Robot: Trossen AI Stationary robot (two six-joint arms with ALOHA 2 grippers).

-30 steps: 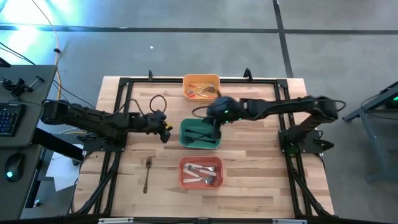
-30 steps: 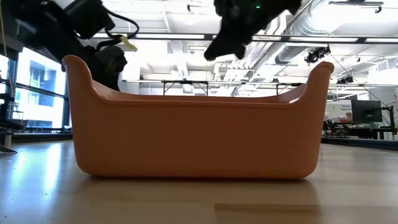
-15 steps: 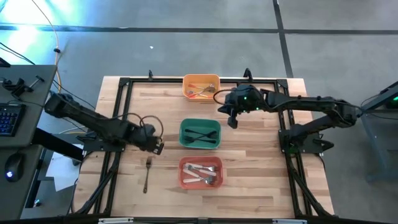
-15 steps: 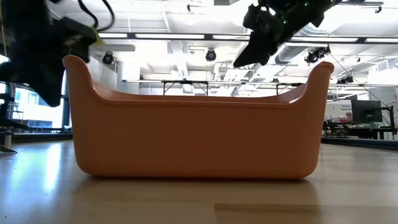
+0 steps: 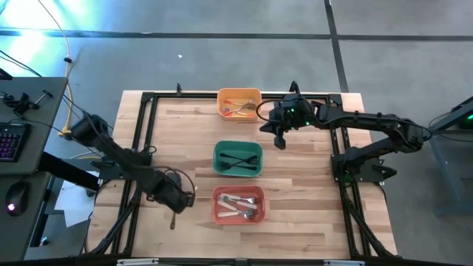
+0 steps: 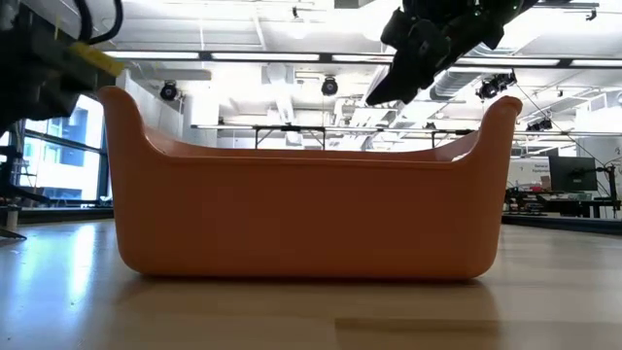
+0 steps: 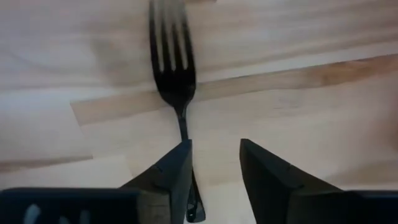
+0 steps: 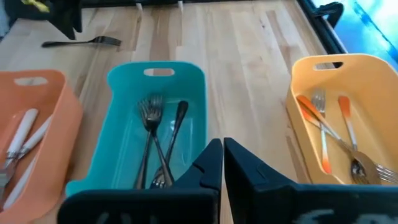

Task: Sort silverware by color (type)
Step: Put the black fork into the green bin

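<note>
A black fork lies flat on the bare wood at the near left; its handle shows below my left gripper in the high view. My left gripper is open, low over the fork's handle, which runs close beside one finger. My right gripper is shut and empty, in the air beyond the green bin's far right corner. The green bin holds black forks. The yellow-orange bin holds orange-handled forks. The red bin holds white-handled forks. My left gripper comes at the fork from above with its fingers open. The fork's handle passes right beside one finger and runs along the fingers. I cannot tell whether the finger touches it. The fork lies flat on the table.
The three bins stand in a row down the table's middle: yellow-orange far, green middle, red near. The red bin's wall fills the low view. A black frame runs along the table's edges.
My left gripper has gone from beside the green bin's left side toward the table's near edge and down onto the black fork. My right gripper has gone from over the green bin toward the table's right and far edges. The fork has stayed where it was.
</note>
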